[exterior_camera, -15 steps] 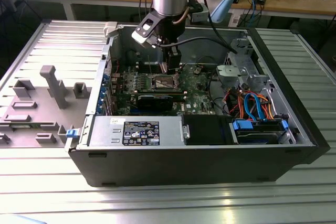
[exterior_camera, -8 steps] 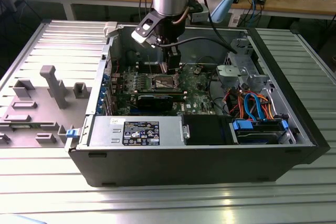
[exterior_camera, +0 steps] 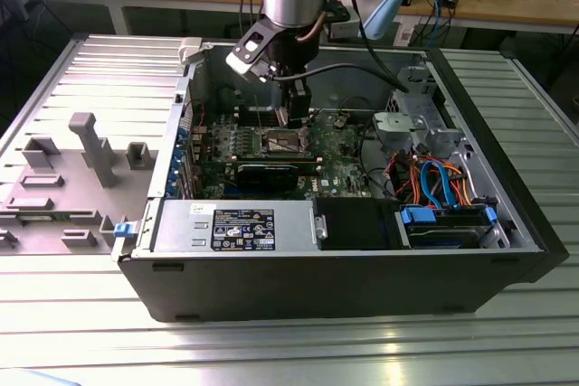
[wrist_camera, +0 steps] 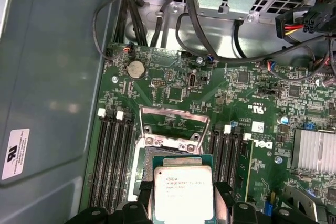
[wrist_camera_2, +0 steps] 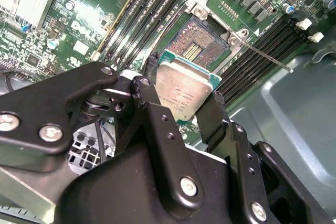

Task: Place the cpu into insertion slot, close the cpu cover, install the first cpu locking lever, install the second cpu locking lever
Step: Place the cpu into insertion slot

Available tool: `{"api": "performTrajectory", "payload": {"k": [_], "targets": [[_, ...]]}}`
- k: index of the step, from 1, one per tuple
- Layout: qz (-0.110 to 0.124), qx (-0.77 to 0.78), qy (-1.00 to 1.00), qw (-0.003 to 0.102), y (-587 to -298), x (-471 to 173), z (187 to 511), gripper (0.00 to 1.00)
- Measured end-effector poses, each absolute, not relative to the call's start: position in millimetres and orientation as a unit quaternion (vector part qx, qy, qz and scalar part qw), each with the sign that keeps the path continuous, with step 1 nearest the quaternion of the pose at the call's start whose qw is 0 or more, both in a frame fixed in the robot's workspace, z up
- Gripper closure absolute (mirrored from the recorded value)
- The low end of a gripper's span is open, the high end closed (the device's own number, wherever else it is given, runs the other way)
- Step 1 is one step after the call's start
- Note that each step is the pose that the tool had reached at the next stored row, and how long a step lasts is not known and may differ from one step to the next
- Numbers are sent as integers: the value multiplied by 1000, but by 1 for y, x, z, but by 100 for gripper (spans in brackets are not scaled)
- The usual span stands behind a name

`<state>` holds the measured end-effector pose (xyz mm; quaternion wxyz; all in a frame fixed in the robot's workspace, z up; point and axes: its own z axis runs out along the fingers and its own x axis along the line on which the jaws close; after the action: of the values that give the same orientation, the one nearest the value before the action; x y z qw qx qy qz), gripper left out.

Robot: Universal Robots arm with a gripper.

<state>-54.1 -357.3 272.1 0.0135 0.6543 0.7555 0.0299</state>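
My gripper [wrist_camera_2: 184, 92] is shut on the cpu [wrist_camera_2: 190, 83], a flat square chip with a dull silver top, clamped by its edges between the two black fingers [wrist_camera_2: 153, 69]. In the first wrist view the cpu [wrist_camera: 182, 188] hangs just above the board, level with it. The insertion slot [wrist_camera_2: 202, 43], with its brownish-gold contact field, lies open right beside and partly under the chip. The cpu cover [wrist_camera: 173, 110], a thin silver frame, stands raised on its hinge at the slot's far side. A thin locking lever [wrist_camera_2: 265, 57] sticks out sideways, unlatched. In the exterior view the gripper [exterior_camera: 291, 115] hovers over the slot [exterior_camera: 283, 140] inside the open case.
Black memory slots [wrist_camera: 113, 156] flank the socket on both sides. A finned heat sink [wrist_camera: 315, 150], a coin battery [wrist_camera: 136, 69] and cable bundles [exterior_camera: 434, 178] lie nearby. The power supply [exterior_camera: 240, 223] lines the case's front; a grey fixture tray [exterior_camera: 81, 160] sits at the exterior view's left.
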Motion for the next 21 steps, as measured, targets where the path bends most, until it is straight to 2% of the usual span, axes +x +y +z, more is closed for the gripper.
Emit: {"api": "performTrajectory", "payload": {"k": [21], "targets": [[30, 672, 740, 14, -357, -54, 272, 45]]}}
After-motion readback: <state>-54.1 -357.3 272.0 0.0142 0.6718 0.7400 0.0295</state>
